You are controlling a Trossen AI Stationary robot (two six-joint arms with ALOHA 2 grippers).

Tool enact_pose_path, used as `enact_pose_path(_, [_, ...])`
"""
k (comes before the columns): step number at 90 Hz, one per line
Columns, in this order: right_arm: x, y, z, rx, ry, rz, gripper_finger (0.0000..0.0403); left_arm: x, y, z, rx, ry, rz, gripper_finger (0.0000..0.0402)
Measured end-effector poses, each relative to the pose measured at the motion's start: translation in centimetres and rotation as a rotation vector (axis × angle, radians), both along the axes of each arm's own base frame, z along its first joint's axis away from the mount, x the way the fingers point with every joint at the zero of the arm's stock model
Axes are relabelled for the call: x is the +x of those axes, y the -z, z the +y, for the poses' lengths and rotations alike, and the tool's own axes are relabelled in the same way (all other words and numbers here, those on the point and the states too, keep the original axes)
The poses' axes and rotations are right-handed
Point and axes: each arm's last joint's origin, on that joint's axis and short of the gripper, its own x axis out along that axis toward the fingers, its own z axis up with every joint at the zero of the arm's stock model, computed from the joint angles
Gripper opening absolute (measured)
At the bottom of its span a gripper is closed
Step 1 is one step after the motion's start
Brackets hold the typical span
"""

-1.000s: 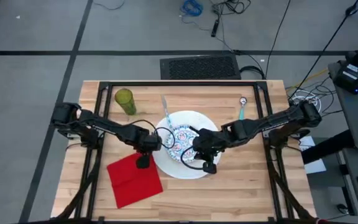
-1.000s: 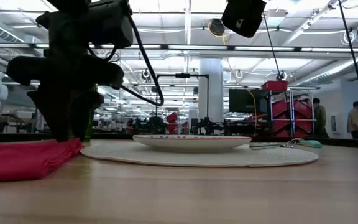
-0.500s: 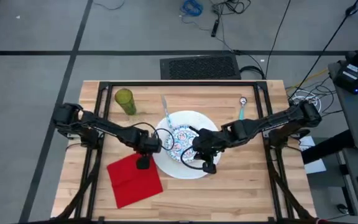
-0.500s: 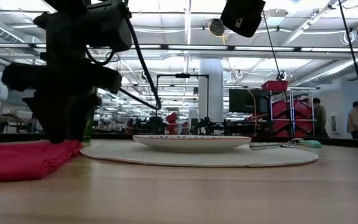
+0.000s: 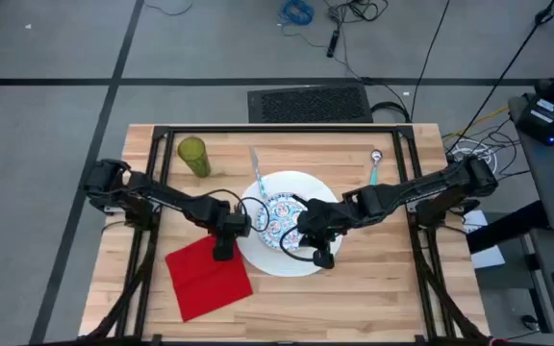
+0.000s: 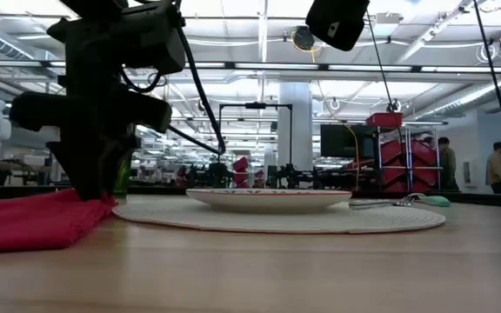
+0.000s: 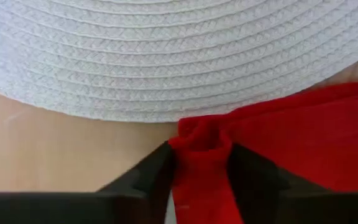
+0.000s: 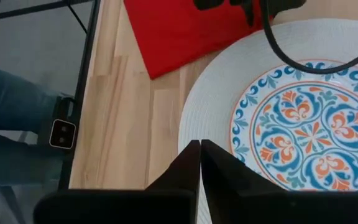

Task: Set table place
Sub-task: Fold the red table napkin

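A red napkin (image 5: 208, 277) lies on the table (image 5: 383, 288) at the near left. My left gripper (image 7: 201, 168) is shut on its far right corner, close to the rim of the large white round placemat (image 5: 301, 259), whose surface looks woven. The small blue-patterned plate (image 8: 309, 134) sits on the placemat. My right gripper (image 8: 199, 158) is shut and hangs over the white placemat's near right rim, holding nothing. The green tumbler (image 5: 193, 156), fork (image 5: 256, 171) and teal-handled spoon (image 5: 374, 169) lie along the far side. My left gripper pinches the napkin's corner (image 7: 201, 140) between its two fingers (image 7: 148, 177), coming from above and pointing down. The cloth is bunched into a fold between them. The corner rises a little toward the gripper (image 6: 94, 187); the rest of the napkin lies on the table.
A black metal frame (image 5: 277, 128) runs along the table's far edge and down both sides under the arms. Bare wood lies in front of the placemat and at the near right. People stand far off in the room behind.
The napkin's corner at my left gripper has drawn up a little into a bunch, while the rest of the cloth has stayed flat on the table. My right arm has kept still.
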Motion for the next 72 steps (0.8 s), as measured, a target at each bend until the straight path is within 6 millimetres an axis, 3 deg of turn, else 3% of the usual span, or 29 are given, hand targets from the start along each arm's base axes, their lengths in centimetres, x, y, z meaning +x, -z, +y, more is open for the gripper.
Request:
enact_pose_path(23, [0.0, 0.0, 0.0, 0.0, 0.0, 0.0, 0.0, 0.2, 0.3, -0.3, -0.051, 0.01, 0.005, 0.0009])
enact_pose_path(50, [0.0, 0.0, 0.0, -0.002, -0.002, 0.0, 0.0, -0.6, -0.3, -0.4, -0.113, 0.016, 0.06, 0.0003])
enact_pose_path(72, [0.0, 0.0, 0.0, -0.009, -0.01, -0.002, 0.0, -1.5, -3.3, -0.4, -0.158, 0.023, 0.061, 0.0001])
